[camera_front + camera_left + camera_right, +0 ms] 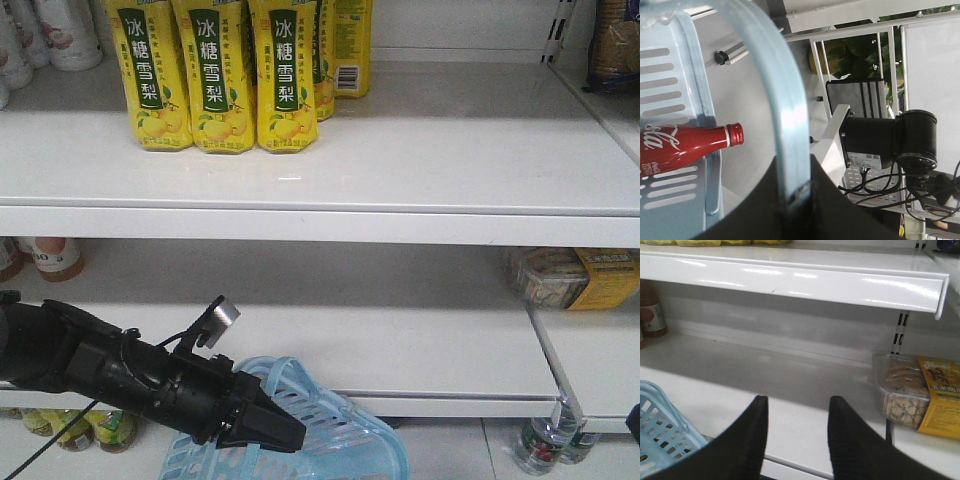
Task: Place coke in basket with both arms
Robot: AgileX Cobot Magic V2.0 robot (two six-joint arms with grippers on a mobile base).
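Front view faces shelves; both wrist views look close past pincers, sharing the basket (330,420).

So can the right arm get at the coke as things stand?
Probably not yet. The right gripper is open and empty, facing the shelf, while the coke already lies in the basket, whose handle the left gripper holds.
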